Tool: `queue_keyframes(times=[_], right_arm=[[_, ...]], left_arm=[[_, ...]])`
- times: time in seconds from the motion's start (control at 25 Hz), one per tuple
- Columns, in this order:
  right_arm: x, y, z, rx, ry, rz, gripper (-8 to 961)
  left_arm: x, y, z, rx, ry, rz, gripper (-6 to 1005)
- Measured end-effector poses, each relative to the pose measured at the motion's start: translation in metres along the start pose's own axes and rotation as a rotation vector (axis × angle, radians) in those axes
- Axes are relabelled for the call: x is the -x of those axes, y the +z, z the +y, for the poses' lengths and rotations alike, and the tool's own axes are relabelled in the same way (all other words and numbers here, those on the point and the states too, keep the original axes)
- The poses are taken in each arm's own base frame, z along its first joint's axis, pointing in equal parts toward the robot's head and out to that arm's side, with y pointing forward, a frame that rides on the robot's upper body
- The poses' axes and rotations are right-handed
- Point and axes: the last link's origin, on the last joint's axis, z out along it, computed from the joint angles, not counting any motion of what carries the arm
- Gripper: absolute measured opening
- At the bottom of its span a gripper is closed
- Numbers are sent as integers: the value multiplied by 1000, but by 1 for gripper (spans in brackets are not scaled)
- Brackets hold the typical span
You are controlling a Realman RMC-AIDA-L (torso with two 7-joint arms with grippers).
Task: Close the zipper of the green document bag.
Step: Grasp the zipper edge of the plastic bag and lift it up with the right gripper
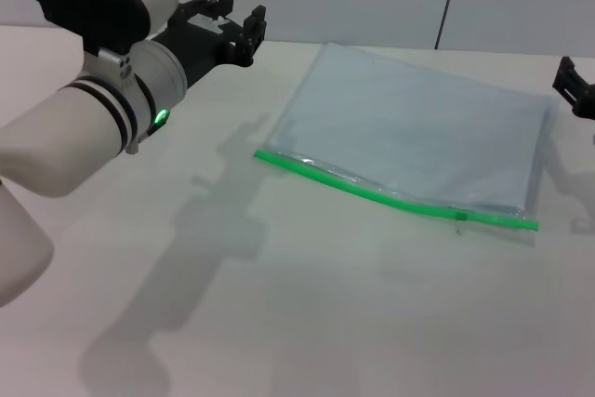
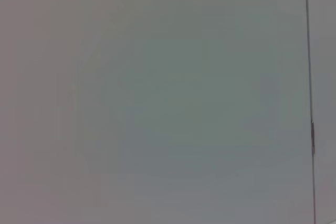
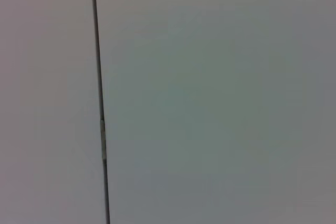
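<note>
Left end effector (raised) beside green document bag

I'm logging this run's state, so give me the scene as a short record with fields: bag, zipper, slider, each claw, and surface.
bag: green document bag lying flat on the table, nothing touching it
zipper: zipper along the bag's near long edge
slider: small dark spot toward the strip's right end; too small to confirm
left claw: left claw raised above the table, left of the bag, fingers apart
right claw: right claw at the right frame edge, beside the bag, mostly cut off
wrist views: only blank wall
</note>
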Motion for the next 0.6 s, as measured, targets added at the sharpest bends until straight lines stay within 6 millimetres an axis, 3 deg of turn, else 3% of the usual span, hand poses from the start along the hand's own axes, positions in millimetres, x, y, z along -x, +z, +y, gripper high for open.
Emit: queue_keyframes(times=[0.6], right_arm=[[-1,0,1,6,8,7,877]], left_arm=[[1,1,-5,-14,-19,-7,414]])
